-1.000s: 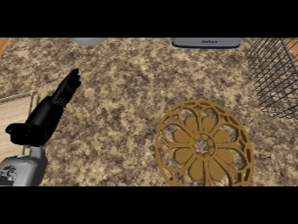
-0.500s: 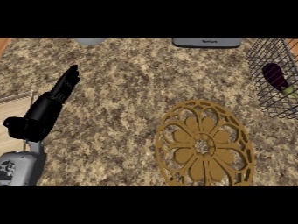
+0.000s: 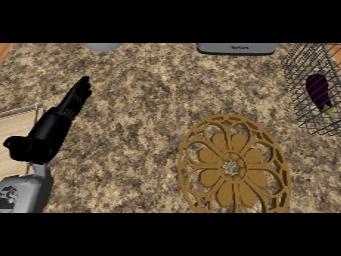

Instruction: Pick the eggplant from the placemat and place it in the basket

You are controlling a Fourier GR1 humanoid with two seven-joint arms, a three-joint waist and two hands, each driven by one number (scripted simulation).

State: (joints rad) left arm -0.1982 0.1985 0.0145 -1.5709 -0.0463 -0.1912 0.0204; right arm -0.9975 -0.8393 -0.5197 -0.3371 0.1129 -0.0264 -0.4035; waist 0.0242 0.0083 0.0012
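- head view: the eggplant (image 3: 319, 91) lies inside the wire basket (image 3: 300, 107) at the far right of the counter (image 3: 151, 85), purple body pointing far, green stem end toward the near side
- head view: the round openwork placemat (image 3: 233, 165) sits near and right of centre, well apart from the basket, with nothing on it
- head view: the left hand (image 3: 55, 125) shows at the left, fingers straight and together, pointing far and a little right, clamped on nothing; the grey forearm (image 3: 19, 192) comes in from the lower left
- head view: the right hand does not show, so nothing can be said of its fingers
- judgement: the placing looks done, since the eggplant rests within the wires; doing this step well now means withdrawing without knocking the basket rim and leaving the eggplant settled low in the basket
- a grey appliance edge (image 3: 236, 48) shows at the far side
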